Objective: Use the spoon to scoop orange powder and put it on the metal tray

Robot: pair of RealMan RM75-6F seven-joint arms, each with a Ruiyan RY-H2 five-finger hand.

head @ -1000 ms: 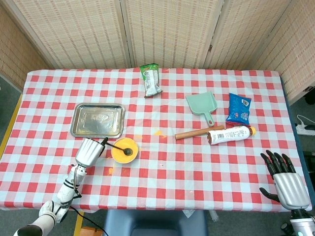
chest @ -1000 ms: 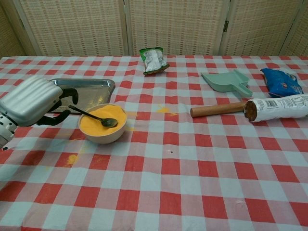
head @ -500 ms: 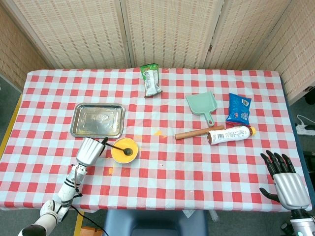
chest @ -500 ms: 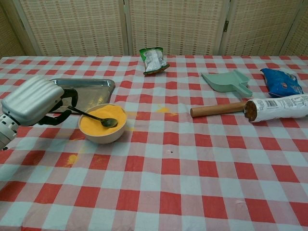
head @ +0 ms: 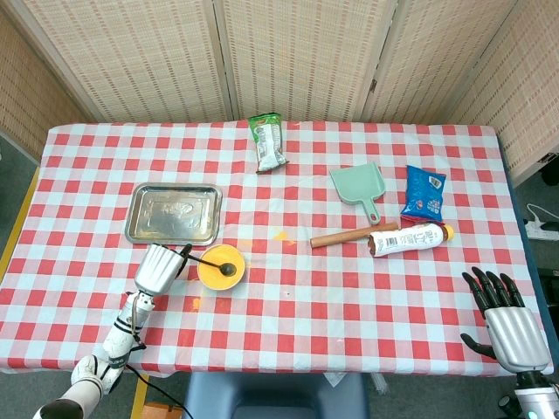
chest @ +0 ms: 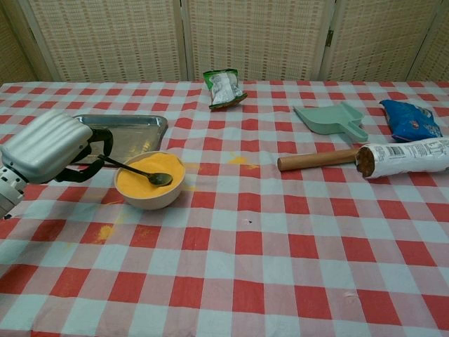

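Note:
My left hand [head: 159,267] [chest: 49,146] grips the handle of a dark spoon [head: 216,264] [chest: 138,170]. The spoon's bowl lies on the orange powder in a small bowl [head: 220,268] [chest: 149,180] just right of that hand. The metal tray [head: 173,214] [chest: 126,131] sits just behind the bowl and the hand, with no powder visible on it. My right hand [head: 505,316] hangs at the table's near right corner, fingers spread, holding nothing; the chest view does not show it.
Orange powder spills [chest: 104,231] [chest: 238,160] mark the cloth near the bowl. A green snack bag [head: 267,142], a green dustpan [head: 360,187], a blue packet [head: 424,193], a wooden rolling pin [head: 352,235] and a white bottle [head: 409,238] lie further back and to the right.

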